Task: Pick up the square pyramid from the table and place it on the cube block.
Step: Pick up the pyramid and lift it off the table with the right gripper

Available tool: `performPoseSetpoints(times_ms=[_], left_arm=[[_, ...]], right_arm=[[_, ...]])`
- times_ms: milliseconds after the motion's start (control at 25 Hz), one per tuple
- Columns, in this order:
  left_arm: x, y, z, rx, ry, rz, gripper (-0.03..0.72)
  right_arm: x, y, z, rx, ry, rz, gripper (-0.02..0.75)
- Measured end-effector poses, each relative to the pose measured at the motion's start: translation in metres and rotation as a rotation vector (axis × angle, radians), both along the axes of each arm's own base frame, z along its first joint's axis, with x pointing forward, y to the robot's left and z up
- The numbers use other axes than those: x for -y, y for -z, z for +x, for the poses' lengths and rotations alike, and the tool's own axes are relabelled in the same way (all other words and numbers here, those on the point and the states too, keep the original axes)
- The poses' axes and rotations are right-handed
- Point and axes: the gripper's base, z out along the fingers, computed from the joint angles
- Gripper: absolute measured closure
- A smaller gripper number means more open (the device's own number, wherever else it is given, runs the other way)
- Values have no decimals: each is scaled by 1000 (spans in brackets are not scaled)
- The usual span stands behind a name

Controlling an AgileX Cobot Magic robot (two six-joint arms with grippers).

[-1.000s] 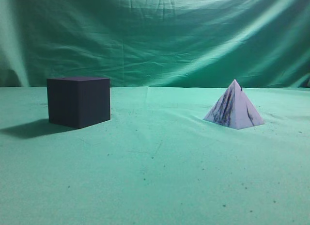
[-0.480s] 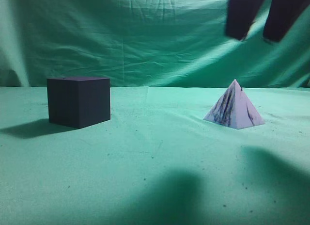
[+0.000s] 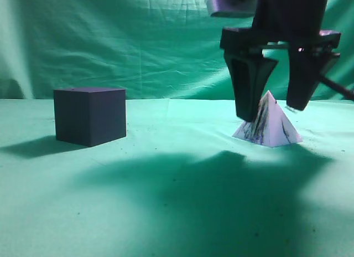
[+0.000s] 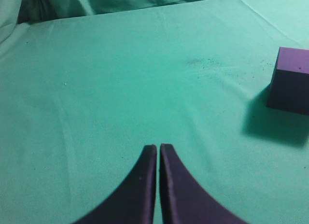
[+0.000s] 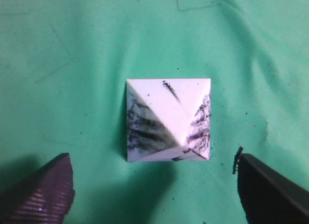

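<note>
The table [image 3: 166, 212] is covered in wrinkly green cloth and fills the lower part of the exterior view, with a big dark shadow lying across its middle. The right gripper [image 3: 272, 114] hangs down from the upper right of that view, and its two dark fingers are spread wide apart with nothing held between them. One finger [image 3: 246, 88] reaches down in front of the left slope of the square pyramid [image 3: 271, 129], and the other stops a bit higher, just right of the pyramid's tip. I cannot tell if either finger touches it. The cube block [image 3: 89, 116] sits on the cloth at the middle left, well apart from the pyramid. In the right wrist view the white, dark-streaked square pyramid [image 5: 168, 119] sits in the middle of the frame, and the right gripper [image 5: 154, 185] shows one finger in each bottom corner, both clear of the pyramid's base. In the left wrist view the left gripper [image 4: 158, 149] is at the bottom middle with its fingers pressed together on nothing, and the cube block [image 4: 290, 81] is at the right edge.
</note>
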Motion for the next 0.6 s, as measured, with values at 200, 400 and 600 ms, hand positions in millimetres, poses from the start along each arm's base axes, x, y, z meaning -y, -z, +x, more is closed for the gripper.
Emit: performPoseSetpoints(times_ms=[200, 400, 600], left_arm=[[0, 0, 0, 0, 0, 0, 688], [0, 0, 0, 0, 0, 0, 688], [0, 0, 0, 0, 0, 0, 688]], right_arm=[[-4, 20, 10, -1, -21, -32, 142], [-6, 32, 14, -6, -25, -37, 191], [-7, 33, 14, -7, -14, -34, 314]])
